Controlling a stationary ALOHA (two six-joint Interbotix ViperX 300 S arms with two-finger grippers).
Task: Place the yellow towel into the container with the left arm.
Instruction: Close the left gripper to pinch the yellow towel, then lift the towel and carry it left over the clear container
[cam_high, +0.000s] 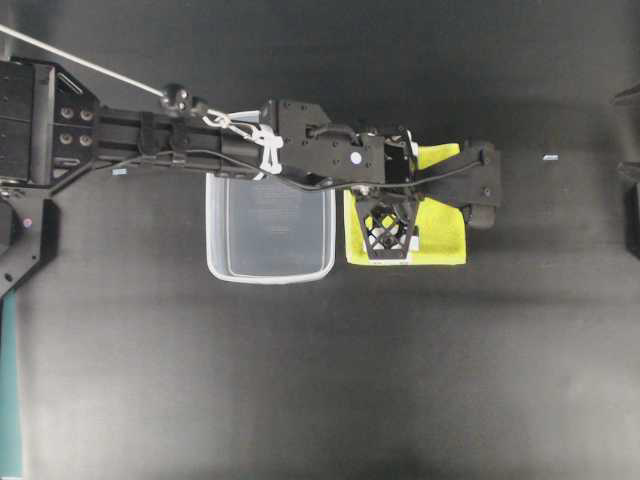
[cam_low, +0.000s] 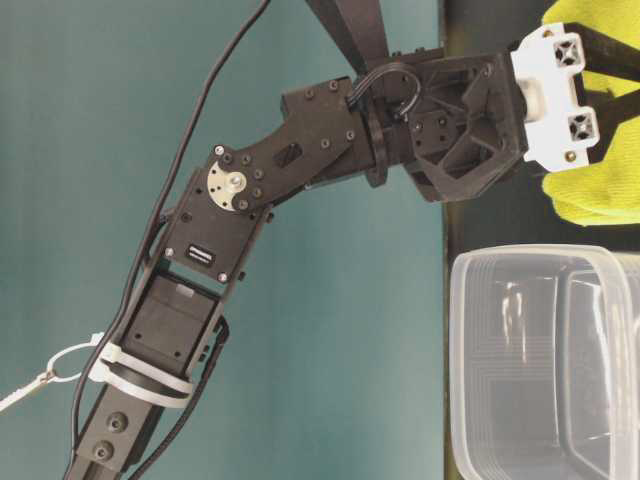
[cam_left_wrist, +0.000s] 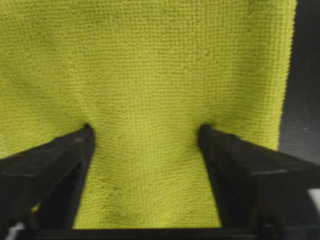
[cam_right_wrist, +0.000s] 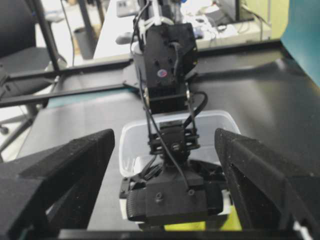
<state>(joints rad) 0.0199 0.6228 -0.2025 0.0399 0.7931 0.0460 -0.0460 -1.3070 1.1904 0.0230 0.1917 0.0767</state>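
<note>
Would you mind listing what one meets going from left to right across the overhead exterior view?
Black left arm's base and long link → clear translucent rectangular plastic container → bright yellow-green folded towel, with the left gripper spread open and pressed down onto it. The right arm barely shows at the right edge.
</note>
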